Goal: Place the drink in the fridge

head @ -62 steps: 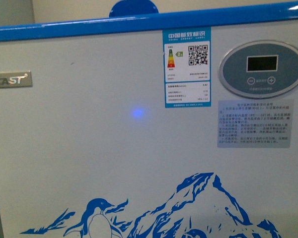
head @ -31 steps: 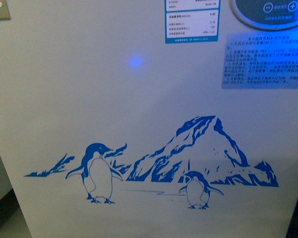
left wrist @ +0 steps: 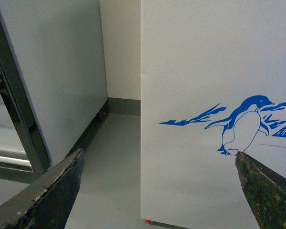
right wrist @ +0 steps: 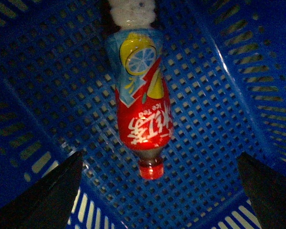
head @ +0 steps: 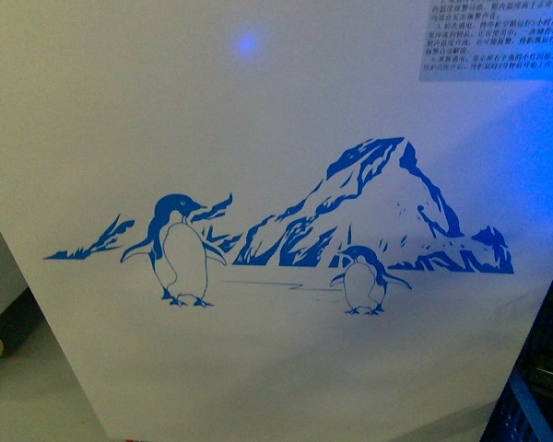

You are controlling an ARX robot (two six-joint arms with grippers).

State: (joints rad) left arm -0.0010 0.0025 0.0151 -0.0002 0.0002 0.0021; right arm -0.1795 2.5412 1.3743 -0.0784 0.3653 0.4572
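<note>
The fridge [head: 276,129] fills the front view: a white front panel with the blue penguin-and-mountain picture. It also shows in the left wrist view [left wrist: 200,71], its bottom corner near the floor. My left gripper [left wrist: 159,167] is open and empty, close before that panel. The drink [right wrist: 140,100], a bottle with a blue, yellow and red label and a red cap, lies on its side in a blue perforated basket [right wrist: 219,124]. My right gripper [right wrist: 159,164] is open above it, the cap end nearest the fingers. Neither gripper shows in the front view.
A grey cabinet side [left wrist: 57,71] stands beside the fridge, with a strip of grey floor [left wrist: 109,162] between them. A blue crate edge [head: 535,405] shows at the front view's lower right. The basket walls rise round the bottle.
The front view has dropped down the fridge front: the blue rim, energy label and control panel have left the top, and the penguin picture now sits mid-frame.
</note>
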